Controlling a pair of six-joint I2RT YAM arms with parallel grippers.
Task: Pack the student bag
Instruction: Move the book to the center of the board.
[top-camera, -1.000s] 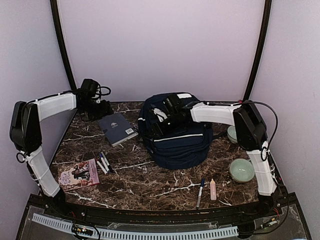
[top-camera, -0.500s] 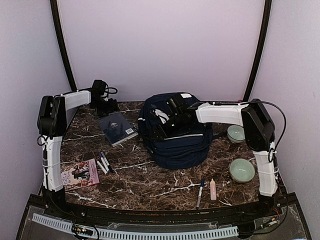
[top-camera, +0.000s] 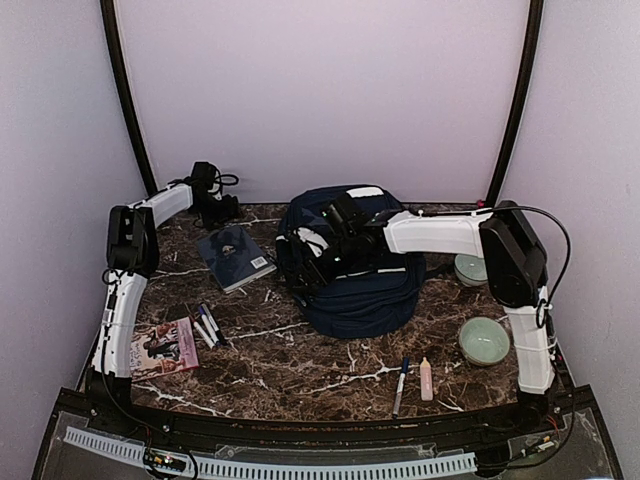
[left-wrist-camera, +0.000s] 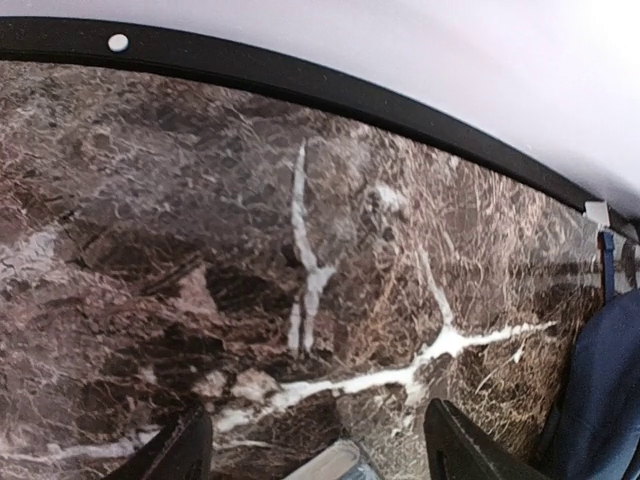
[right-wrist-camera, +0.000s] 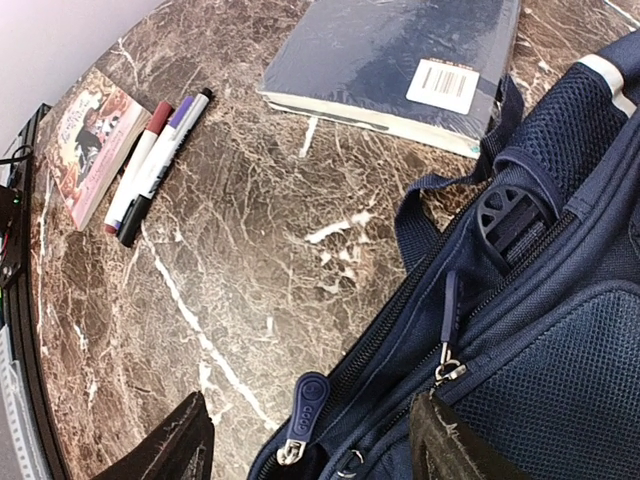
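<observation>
The student bag (top-camera: 355, 280), a navy backpack with a white stripe, lies in the middle of the table. My right gripper (top-camera: 318, 252) is open and hovers over the bag's left edge. In the right wrist view the gripper (right-wrist-camera: 310, 452) is open over the bag (right-wrist-camera: 540, 340), and a navy zipper pull (right-wrist-camera: 308, 400) lies between the fingers, untouched. A second pull (right-wrist-camera: 447, 335) and a black buckle (right-wrist-camera: 510, 220) sit further up. My left gripper (top-camera: 217, 208) is open and empty at the back left, by the back corner of the dark blue book.
A dark blue hardcover book (top-camera: 235, 258) lies left of the bag. Markers (top-camera: 207, 325) and a pink book (top-camera: 155, 347) lie front left. A pen (top-camera: 400, 384) and a pink highlighter (top-camera: 426, 378) lie front right. Two green bowls (top-camera: 483, 340) stand on the right.
My left arm has swung down and inward, its gripper shifting slightly right at the table's back edge. My right gripper has moved only slightly, staying over the bag's left edge.
</observation>
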